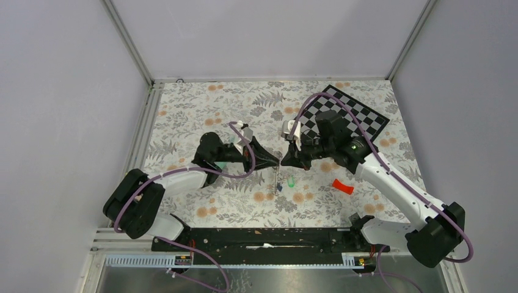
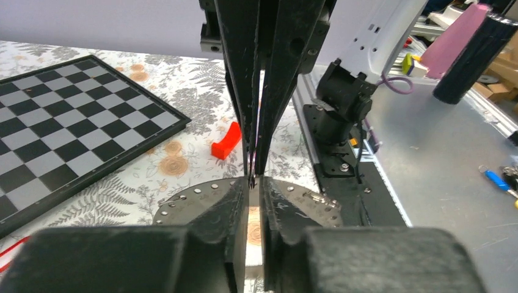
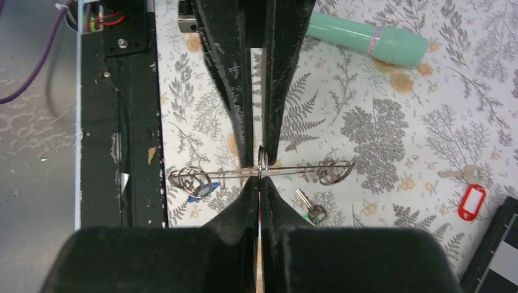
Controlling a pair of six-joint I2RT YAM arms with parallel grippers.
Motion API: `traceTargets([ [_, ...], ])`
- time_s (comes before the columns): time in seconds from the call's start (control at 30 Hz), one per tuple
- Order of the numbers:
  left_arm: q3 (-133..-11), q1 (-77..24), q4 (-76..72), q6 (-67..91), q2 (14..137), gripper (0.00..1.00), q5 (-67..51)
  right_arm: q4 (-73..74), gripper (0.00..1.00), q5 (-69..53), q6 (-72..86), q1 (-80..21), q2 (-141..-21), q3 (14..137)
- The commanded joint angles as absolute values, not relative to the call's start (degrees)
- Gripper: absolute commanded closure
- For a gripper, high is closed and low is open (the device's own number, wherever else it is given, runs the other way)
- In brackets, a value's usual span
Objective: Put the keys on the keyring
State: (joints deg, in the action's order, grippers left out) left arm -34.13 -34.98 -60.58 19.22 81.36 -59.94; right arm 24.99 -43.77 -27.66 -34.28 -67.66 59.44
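Item: keyring [image 3: 261,160], seen edge-on, standing upright at the spot where the two sets of fingertips meet nose to nose above the patterned table [image 1: 201,110]. Right gripper [image 3: 259,186]: fingers pressed together, with the ring's thin edge caught between the tips. Left gripper [image 2: 255,183]: fingers drawn to a narrow slit, the opposite edge of the same ring sitting in that slit. Plate [image 3: 293,169]: a flat round metal plate with holes round its rim, seen edge-on just past the fingertips, touching the ring, with a small coiled loop at each end. Blue-tagged key [image 1: 279,188]: just under the loop on one side of the tips. Green-tagged key [image 1: 291,182]: close beside the right gripper's fingertips on the other side; whether these two hang or lie on the cloth cannot be told. Red-tagged key [image 3: 471,200]: flat on the table, well apart from both sets of fingers. Mint-green tube [image 3: 366,39]: lying beyond the right fingers, apart from the ring. Red curved piece [image 2: 226,140]: on the cloth beside the right fingers, near the chessboard [image 2: 67,122] edge.
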Motion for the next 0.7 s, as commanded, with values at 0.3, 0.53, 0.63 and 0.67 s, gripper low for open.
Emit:
traceTargets([
  [0.3,-50.59,-34.95,-20.31,-10.52,78.49,0.58,-59.68,36.53,1.0,-35.82,-34.15,-36.05,-71.1,67.49],
  [0.53,-51.89,-36.58,-15.87,-15.27,79.81,0.66,-61.34,36.01,1.0,-35.53,-33.16,-36.21,-71.96,67.68],
  [0.63,-52.62,-37.16,-14.23,-16.78,80.44,0.67,-61.42,35.55,1.0,-35.84,-32.82,-36.3,-71.99,67.6],
  [0.67,-52.72,-37.25,-14.02,-17.01,80.5,0.67,-61.51,35.45,1.0,-35.9,-32.72,-36.28,-72.05,67.52],
])
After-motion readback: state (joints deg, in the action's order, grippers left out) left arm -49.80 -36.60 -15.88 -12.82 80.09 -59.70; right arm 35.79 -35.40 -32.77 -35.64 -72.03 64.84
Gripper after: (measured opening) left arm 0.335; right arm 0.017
